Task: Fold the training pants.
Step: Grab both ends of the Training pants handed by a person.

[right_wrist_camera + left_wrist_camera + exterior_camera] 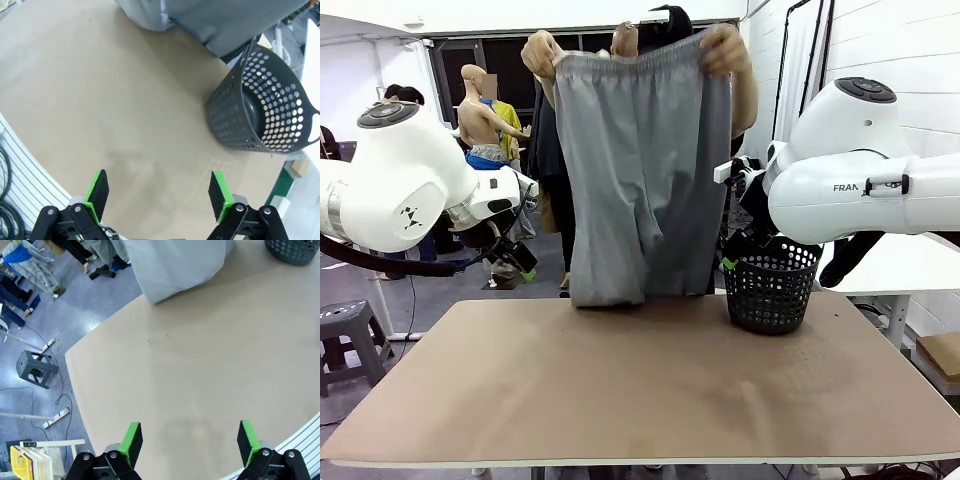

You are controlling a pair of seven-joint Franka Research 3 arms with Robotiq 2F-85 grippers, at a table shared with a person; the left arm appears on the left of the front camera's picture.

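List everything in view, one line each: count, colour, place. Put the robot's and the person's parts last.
training pants: one, light grey, held up by the waistband above the table's far edge, with the lower end down at that edge
basket: one, black mesh, on the table's far right, beside the pants
table: one, tan top, between the robot and the person
stool: one, grey, on the floor off the table's left side
person's hands: two, gripping the waistband at its two ends
left claw: one, black with green pads, open above bare tabletop on the left
right claw: one, black with green pads, open above bare tabletop near the basket
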